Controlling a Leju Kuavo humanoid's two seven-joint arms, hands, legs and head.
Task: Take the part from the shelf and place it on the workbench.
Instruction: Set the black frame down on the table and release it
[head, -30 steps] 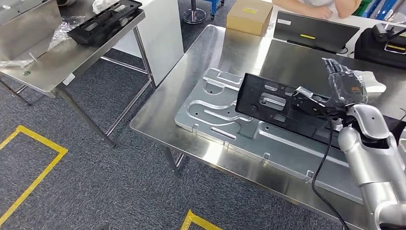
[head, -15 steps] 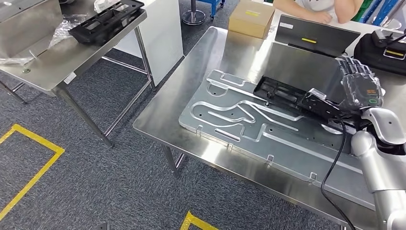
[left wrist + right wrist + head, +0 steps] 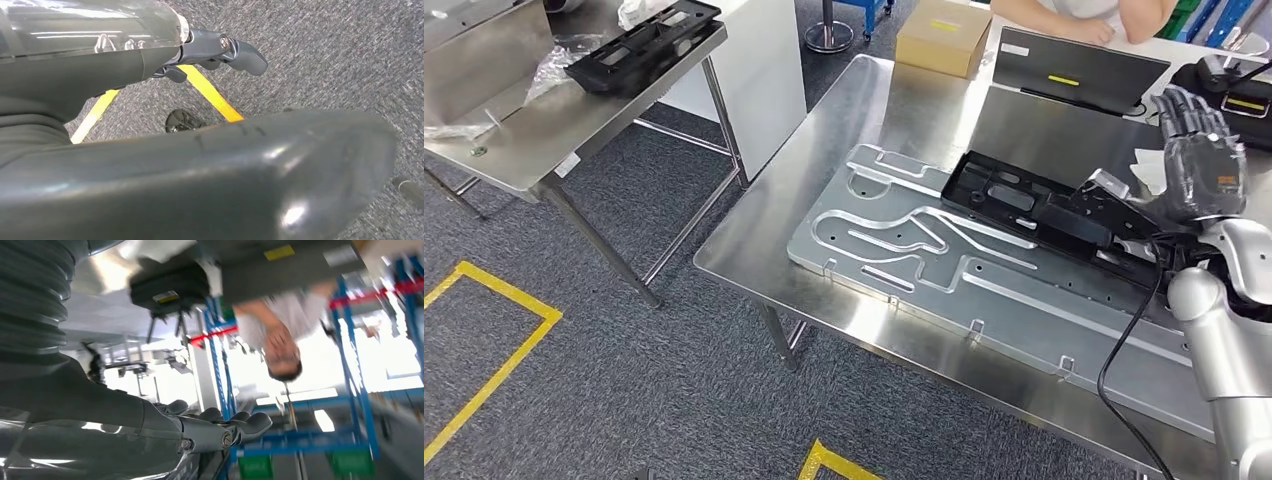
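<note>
No words or numbers clear enough to read. Yellow label on the cardboard box (image 3: 945, 35), too small to read. Yellow strip and small white sticker on the dark flat case (image 3: 1074, 68), marks too small to make out. Yellow tag on the black bag (image 3: 1236, 92), blurred. Small orange and green marks on the back of the right hand (image 3: 1199, 165), not readable. Yellow tape lines on the floor (image 3: 494, 365), no writing on them.

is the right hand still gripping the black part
No, the right hand is raised with fingers spread, apart from the black part, which lies flat on the metal plate on the workbench.
</note>
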